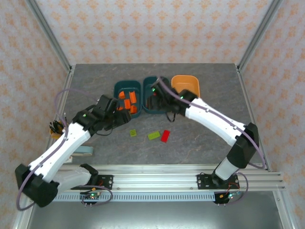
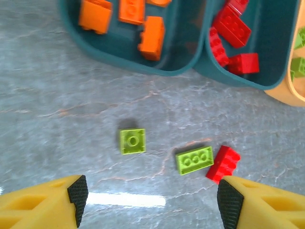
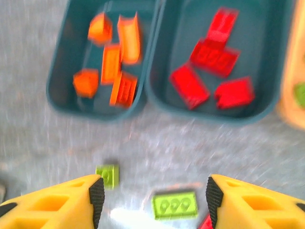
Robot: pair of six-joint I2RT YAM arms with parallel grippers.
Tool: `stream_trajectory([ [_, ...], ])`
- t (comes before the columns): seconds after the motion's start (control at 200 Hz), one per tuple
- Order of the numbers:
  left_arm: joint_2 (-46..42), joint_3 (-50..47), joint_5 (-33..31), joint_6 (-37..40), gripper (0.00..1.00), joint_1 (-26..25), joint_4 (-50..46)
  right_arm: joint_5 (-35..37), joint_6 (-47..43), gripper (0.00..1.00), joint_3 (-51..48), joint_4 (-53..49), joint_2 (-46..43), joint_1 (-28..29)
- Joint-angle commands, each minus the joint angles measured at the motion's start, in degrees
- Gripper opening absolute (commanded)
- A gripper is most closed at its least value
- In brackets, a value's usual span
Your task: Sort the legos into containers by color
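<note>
Both grippers stand open and hold nothing. The left gripper [image 2: 153, 199] hangs over three loose legos near the middle of the tabletop [image 2: 57, 124]: a green square brick [image 2: 132, 141], a green long brick [image 2: 194, 160] and, just beside it, a red brick [image 2: 223, 163]. The right gripper [image 3: 155, 198] looks down on the same spot, its view blurred.

Three tubs sit in a row toward the far edge. The left teal tub [image 2: 109, 53] holds orange bricks and the middle teal tub [image 2: 267, 74] holds red ones. The orange tub [image 2: 294, 98] is cut off, with green inside. From above, the right arm [image 1: 209, 114] covers much of the middle tub.

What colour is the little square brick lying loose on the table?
The square brick is lime green, clearest in the left wrist view.
</note>
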Motion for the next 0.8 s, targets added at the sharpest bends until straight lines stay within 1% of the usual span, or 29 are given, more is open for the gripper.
stream_trajectory([
  [0.0,-9.40,-4.87,-7.94,-6.95,0.74,-0.22,-9.80,-1.60,-0.76,0.64,-2.25,1.30,4.30,6.44],
  [0.105,-17.60,-9.31,-8.16,-8.89,0.73,-0.26,-12.43,-1.17,0.29,0.71,0.38,0.89,10.97,11.06],
  [0.16,-20.83,-10.87,-7.30,-9.27,0.73,-0.27,-13.13,-1.14,0.86,0.73,2.70,-0.39,14.58,12.19],
  [0.345,-29.21,-13.57,-6.23,-10.86,0.73,-0.24,-16.53,-0.60,1.71,0.76,10.62,-3.12,25.16,12.93],
  [0.46,-32.64,-14.07,-5.12,-10.88,0.73,-0.26,-17.48,-0.85,1.07,0.76,16.14,-4.64,30.84,12.98],
  [0.57,-35.14,-14.79,-3.56,-10.96,0.74,-0.25,-17.62,0.60,1.59,0.74,20.83,-8.00,35.77,12.98],
  [0.796,-38.83,-16.69,0.56,-12.44,0.76,-0.26,-14.66,2.25,3.25,0.65,24.69,-10.41,40.31,12.82],
])
